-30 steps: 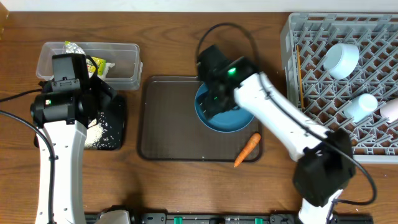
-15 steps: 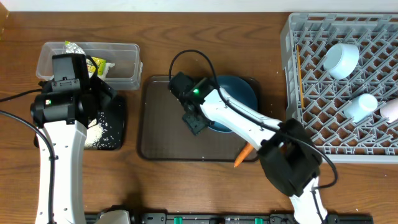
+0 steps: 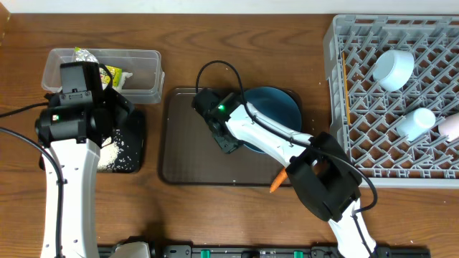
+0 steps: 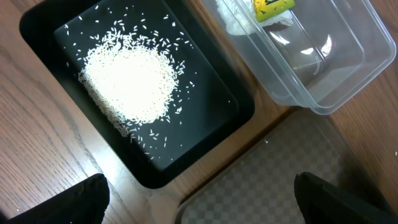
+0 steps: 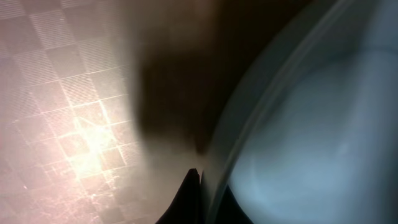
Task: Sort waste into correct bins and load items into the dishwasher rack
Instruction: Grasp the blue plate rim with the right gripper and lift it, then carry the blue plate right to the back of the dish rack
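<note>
Nearest, the left end effector (image 4: 208, 200) hangs with its fingers spread wide above the black tray (image 4: 211, 124), where white rice grains (image 4: 130, 81) lie heaped. The right arm stretches low across the brown serving tray (image 3: 186, 158) on the tabletop (image 3: 215, 215). Its end effector (image 3: 227, 138) is pinched together on the left rim of the dark-blue dish (image 3: 276, 115). Round and glossy, the dish sits over that tray's far right corner.
</note>
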